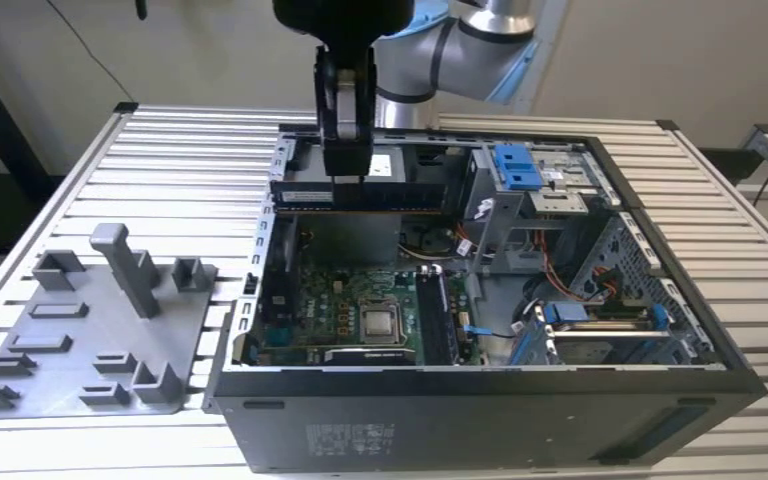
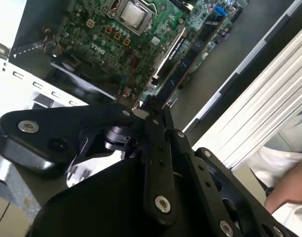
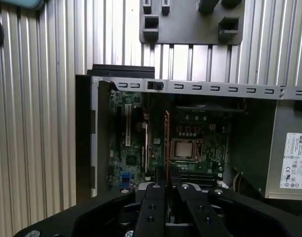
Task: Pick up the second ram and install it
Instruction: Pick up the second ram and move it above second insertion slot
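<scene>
In the exterior view my gripper (image 1: 348, 175) hangs over the back part of the open computer case (image 1: 491, 390), shut on the second ram (image 1: 398, 195). The dark-blue stick lies level and long edge down, above the green motherboard (image 1: 344, 300) with its silver chip (image 1: 381, 322). In the second wrist view the ram (image 2: 193, 52) runs out from between my fingers (image 2: 158, 148) over the board. In the first wrist view the ram (image 3: 166, 138) shows edge-on as a thin line ahead of my fingertips (image 3: 153, 197), beside the silver chip (image 3: 183, 148).
A grey plastic tray (image 1: 91, 330) with upright posts lies on the slatted table at the exterior view's left. Blue drive brackets (image 1: 524, 170), cables and a metal cage fill the case's right side. A person's hand (image 2: 284, 192) rests near the table edge.
</scene>
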Tool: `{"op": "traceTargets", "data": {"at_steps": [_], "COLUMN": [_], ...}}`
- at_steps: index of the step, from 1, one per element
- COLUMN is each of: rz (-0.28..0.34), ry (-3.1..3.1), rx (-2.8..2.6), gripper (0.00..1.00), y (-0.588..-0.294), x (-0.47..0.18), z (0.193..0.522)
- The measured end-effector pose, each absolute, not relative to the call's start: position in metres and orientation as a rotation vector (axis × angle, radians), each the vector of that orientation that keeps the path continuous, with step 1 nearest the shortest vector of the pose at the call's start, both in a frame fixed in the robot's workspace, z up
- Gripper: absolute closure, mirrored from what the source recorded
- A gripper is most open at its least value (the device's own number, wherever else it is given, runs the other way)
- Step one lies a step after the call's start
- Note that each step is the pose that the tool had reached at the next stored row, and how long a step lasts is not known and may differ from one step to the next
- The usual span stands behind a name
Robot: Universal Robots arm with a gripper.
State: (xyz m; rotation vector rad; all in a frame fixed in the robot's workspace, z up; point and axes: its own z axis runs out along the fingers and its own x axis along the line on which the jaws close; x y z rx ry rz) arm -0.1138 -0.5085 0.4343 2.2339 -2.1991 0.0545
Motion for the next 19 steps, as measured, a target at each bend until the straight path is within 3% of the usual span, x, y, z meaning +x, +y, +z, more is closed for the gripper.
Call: {"op": "traceTargets", "data": {"at_steps": [19], "rz": [0.054], "ry": [-2.199], "rx": [2.234], "gripper": [0.86], "y": [-0.508], "x": [-0.062], "z": [0.434]}}
